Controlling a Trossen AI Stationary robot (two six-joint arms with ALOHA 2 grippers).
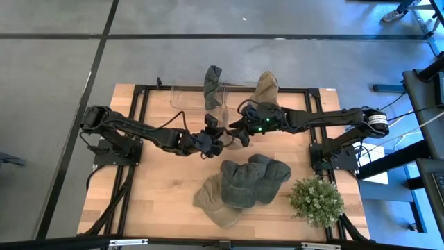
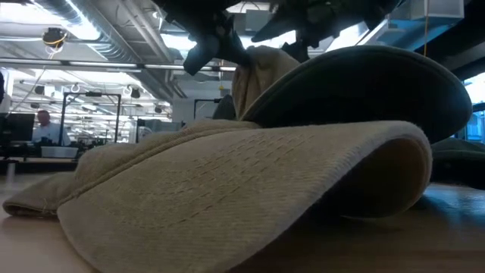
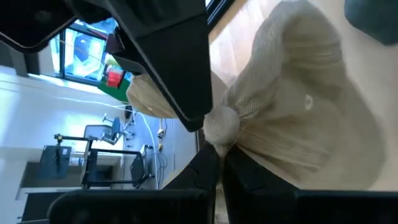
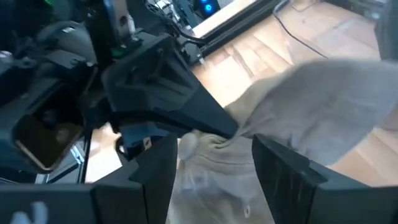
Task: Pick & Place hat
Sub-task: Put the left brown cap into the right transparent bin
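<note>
**Two pincers meet at one tan cap above the hat pile**

The left pincer [image 3: 211, 140] is clamped tight on a bunched fold of a pale tan ribbed-fabric cap [image 3: 298, 106], which hangs off the wooden worktop [image 1: 159, 187] just behind the pile of hats [image 1: 243, 182], between that pile and the clear plastic bin [image 1: 198, 97]. The right pincer [image 4: 214, 155] stands wide, its two dark fingers on either side of the same gathered cloth; from these views it has hold of nothing.

This looks like a handover or a shared lift. To do it well, the right pincer should close on a thick part of the fold just beside the left one's grip, not on a thin edge that could slip. The left should keep its clamp until the right has clearly bitten. The cap's loose brim hangs down toward the pile, but the cap is already held up clear of the hats. Two hats already stand in the bin, so the free gap beside them is the likely target.
</note>
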